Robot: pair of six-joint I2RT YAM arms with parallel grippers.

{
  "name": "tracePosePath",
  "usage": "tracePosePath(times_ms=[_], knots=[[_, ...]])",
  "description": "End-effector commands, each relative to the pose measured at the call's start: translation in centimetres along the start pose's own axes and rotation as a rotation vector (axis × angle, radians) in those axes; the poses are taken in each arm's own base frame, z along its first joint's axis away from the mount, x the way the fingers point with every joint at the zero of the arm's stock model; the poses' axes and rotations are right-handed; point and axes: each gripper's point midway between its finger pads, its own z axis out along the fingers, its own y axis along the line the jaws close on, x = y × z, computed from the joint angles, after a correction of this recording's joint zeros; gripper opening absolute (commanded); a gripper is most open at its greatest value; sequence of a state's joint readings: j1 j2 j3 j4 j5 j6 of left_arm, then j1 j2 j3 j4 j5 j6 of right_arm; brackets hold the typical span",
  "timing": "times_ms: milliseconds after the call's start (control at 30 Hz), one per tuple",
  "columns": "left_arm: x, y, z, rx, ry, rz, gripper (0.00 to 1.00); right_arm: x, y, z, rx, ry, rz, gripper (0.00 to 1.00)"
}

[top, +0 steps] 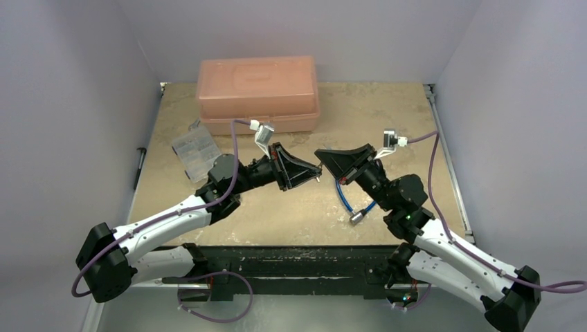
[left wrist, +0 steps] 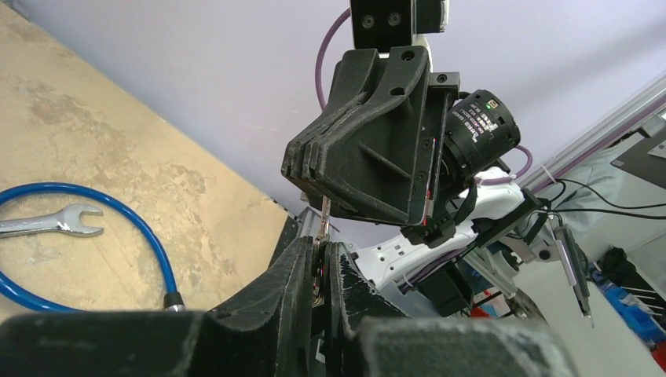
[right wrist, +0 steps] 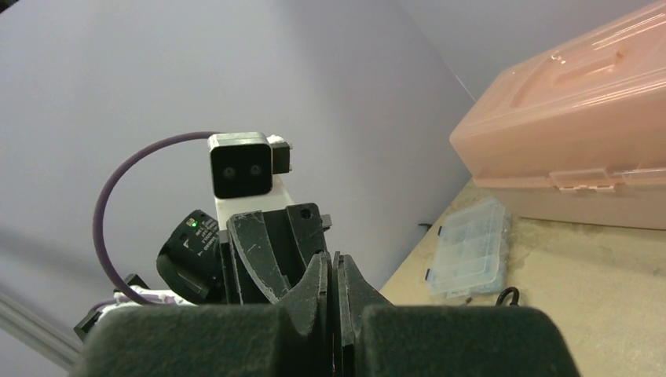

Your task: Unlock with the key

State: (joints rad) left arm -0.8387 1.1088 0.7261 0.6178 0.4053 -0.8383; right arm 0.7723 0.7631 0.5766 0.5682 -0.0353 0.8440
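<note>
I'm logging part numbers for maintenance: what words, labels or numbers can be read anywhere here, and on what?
None can be read.
Sticker on the right arm's wrist motor: white print, too small to read.
Sticker on the left arm's wrist motor: blurred, unreadable.

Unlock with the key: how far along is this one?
Done: both arms are raised and meet tip to tip above the table. In hand: the left gripper is shut on what looks like the key, its thin blade reaching up to the shut right gripper. Left: the padlock is hidden, so insertion, the turn and the opening cannot be confirmed.
</note>
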Motion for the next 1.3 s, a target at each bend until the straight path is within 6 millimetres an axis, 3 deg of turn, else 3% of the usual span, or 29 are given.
tracePosePath(times_ms=[0, 233, 800, 833, 900, 933, 1000, 1100, 1267], knots=[[-2.5, -1.6, 0.0, 0.044, -0.094, 0.017, 0.00, -1.1, 0.8, -0.5, -0.027, -0.057, 0.019, 0.00], [-3.0, -1.5, 0.0, 0.016, -0.104, 0.013, 0.00, -0.9, 0.6, -1.4, -0.032, -0.060, 0.034, 0.00], [-3.3, 1.0, 1.0, -0.101, -0.095, 0.031, 0.00, 0.2, -0.6, -3.6, -0.001, -0.041, 0.055, 0.00], [-3.2, 0.9, 1.0, -0.093, -0.090, 0.036, 0.00, 0.3, -0.6, -3.6, 0.008, -0.032, 0.051, 0.13], [-2.9, 0.9, 1.1, -0.090, -0.069, 0.051, 0.00, 0.6, -1.1, -3.5, 0.047, 0.002, 0.032, 0.52], [-2.7, 1.1, 1.2, -0.093, -0.054, 0.062, 0.00, 0.6, -1.2, -3.6, 0.061, 0.014, 0.020, 0.67], [-2.2, 1.3, 1.1, -0.100, -0.033, 0.070, 0.00, 0.1, -1.3, -3.6, 0.092, 0.008, -0.002, 0.82], [-1.5, 1.7, 1.1, -0.105, -0.002, 0.078, 0.00, -0.8, -0.8, -3.9, 0.108, 0.004, -0.027, 0.91], [-0.4, 2.6, 0.8, -0.139, 0.058, 0.090, 0.00, -3.2, -2.5, -5.0, 0.297, -0.045, -0.060, 0.91]])
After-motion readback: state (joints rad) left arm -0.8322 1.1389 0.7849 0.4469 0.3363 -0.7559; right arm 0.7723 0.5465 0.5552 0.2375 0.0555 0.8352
